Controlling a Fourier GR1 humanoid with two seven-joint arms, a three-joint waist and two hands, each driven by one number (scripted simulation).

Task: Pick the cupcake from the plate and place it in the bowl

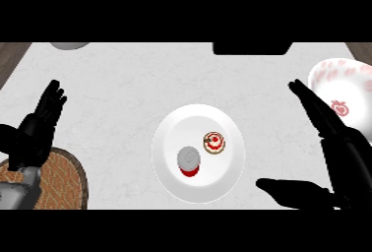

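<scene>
A white plate (174,133) lies in the middle of the counter. On it sits a small cupcake (214,142) with white and red frosting, beside a grey lidded red item (189,161). A white bowl with red markings (341,86) stands at the right edge. My right hand (327,128) is open to the right of the plate, fingers straight and pointing away, thumb spread low toward the plate, touching nothing. My left hand (36,128) rests open at the left edge, fingers up.
A round woven brown mat (62,179) lies at the lower left, under my left forearm. A grey round object (70,45) shows at the top left and a dark box (251,47) at the top edge. Dark wood borders the counter's far corners.
</scene>
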